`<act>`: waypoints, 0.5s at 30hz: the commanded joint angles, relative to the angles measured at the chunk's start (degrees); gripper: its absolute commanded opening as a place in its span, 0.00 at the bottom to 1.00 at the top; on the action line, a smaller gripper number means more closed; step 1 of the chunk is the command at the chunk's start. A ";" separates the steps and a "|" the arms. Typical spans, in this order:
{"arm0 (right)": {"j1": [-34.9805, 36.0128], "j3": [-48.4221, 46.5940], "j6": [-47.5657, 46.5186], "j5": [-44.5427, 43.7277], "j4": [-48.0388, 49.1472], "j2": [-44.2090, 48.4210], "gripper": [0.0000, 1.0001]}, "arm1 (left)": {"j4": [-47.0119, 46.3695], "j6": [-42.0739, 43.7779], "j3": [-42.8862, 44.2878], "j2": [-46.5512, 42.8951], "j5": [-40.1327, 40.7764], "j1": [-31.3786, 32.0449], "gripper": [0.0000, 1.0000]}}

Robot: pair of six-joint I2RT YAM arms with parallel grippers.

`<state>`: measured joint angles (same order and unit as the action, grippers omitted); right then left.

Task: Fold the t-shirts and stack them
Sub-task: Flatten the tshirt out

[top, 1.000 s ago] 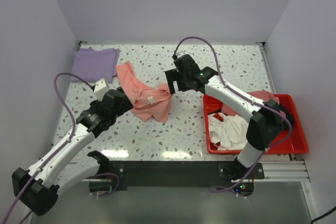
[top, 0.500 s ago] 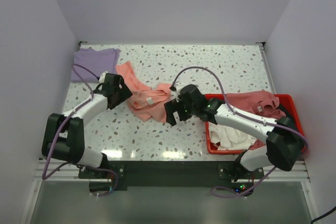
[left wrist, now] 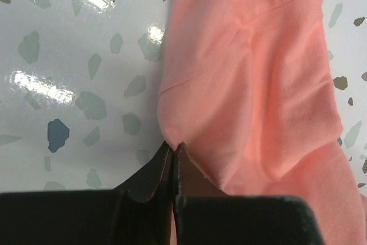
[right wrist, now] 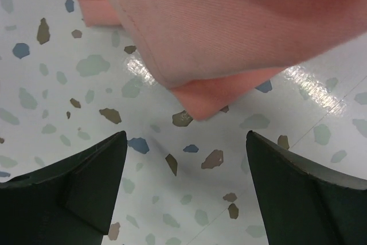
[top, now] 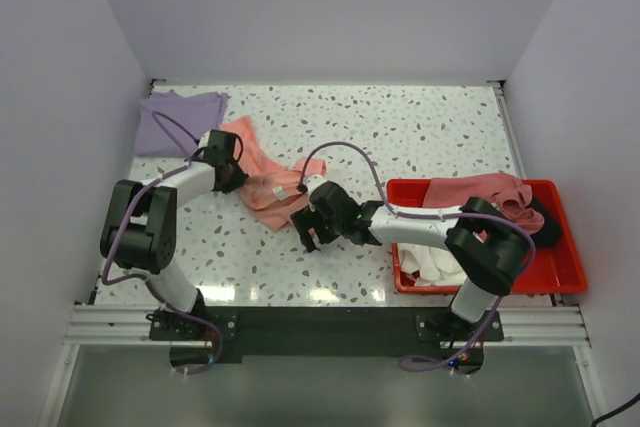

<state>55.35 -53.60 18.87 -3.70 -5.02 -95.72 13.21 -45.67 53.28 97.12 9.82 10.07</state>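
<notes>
A salmon-pink t-shirt (top: pixel 275 187) lies crumpled on the speckled table, left of centre. My left gripper (top: pixel 238 179) is at its left edge, and in the left wrist view this gripper (left wrist: pixel 173 147) is shut, pinching a fold of the salmon fabric (left wrist: pixel 258 84). My right gripper (top: pixel 303 230) is low at the shirt's near right corner. In the right wrist view it (right wrist: pixel 186 142) stands open just short of the shirt's corner (right wrist: pixel 200 104), touching nothing. A lavender t-shirt (top: pixel 180 119) lies flat at the back left.
A red bin (top: pixel 480 289) stands at the right near edge. It holds a dusty pink shirt (top: pixel 480 192) draped over its back rim, a white one (top: pixel 430 262) and a black one (top: pixel 545 222). Walls close in the table on three sides.
The left gripper moved back to the salmon shirt's left edge and shut on it. The right gripper swung from behind the shirt to its near right corner and stayed open.
</notes>
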 commanded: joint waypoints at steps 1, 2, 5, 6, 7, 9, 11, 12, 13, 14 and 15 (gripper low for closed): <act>1.60 -2.56 -1.12 -5.60 4.75 -1.30 0.87 | -1.70 0.67 2.09 -1.14 1.60 -0.75 0.00; 2.04 -2.64 -1.55 -6.13 4.75 -2.27 0.88 | -1.79 0.93 1.92 -2.10 1.69 -0.75 0.00; 2.48 -3.35 -2.00 -7.72 6.60 -3.50 0.87 | -1.44 1.46 1.22 -4.65 1.51 -0.66 0.00; 2.48 -3.61 -2.00 -8.85 7.03 -4.55 0.87 | -0.83 1.55 0.95 -5.44 1.69 -0.75 0.00; 2.57 -4.13 -2.00 -9.39 7.12 -5.08 0.86 | -0.56 1.46 0.52 -6.23 1.78 -0.75 0.00; 2.57 -5.10 -2.09 -10.53 6.78 -6.48 0.84 | 0.84 1.29 0.34 -8.78 2.65 -0.75 0.00; 2.57 -5.46 -2.00 -13.16 7.12 -7.28 0.81 | 1.72 1.37 0.16 -11.41 3.44 -0.75 0.00; 2.57 -5.72 -2.09 -13.95 7.39 -7.98 0.80 | 2.77 1.37 0.16 -12.30 4.14 -0.75 0.00; 2.57 -5.81 -2.17 -16.14 7.56 -8.51 0.76 | 3.31 1.37 0.16 -13.09 4.50 -0.75 0.00; 2.65 -5.98 -2.09 -16.85 7.91 -9.12 0.73 | 3.57 1.29 0.16 -14.84 4.76 -0.75 0.00; 2.66 -6.68 -2.26 -17.38 8.00 -10.26 0.68 | 4.27 1.20 0.16 -15.73 5.11 -0.75 0.00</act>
<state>57.84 -57.54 17.21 -14.92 -0.75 -103.90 15.73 -45.28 53.32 85.60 12.19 9.76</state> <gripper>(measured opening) 0.728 0.026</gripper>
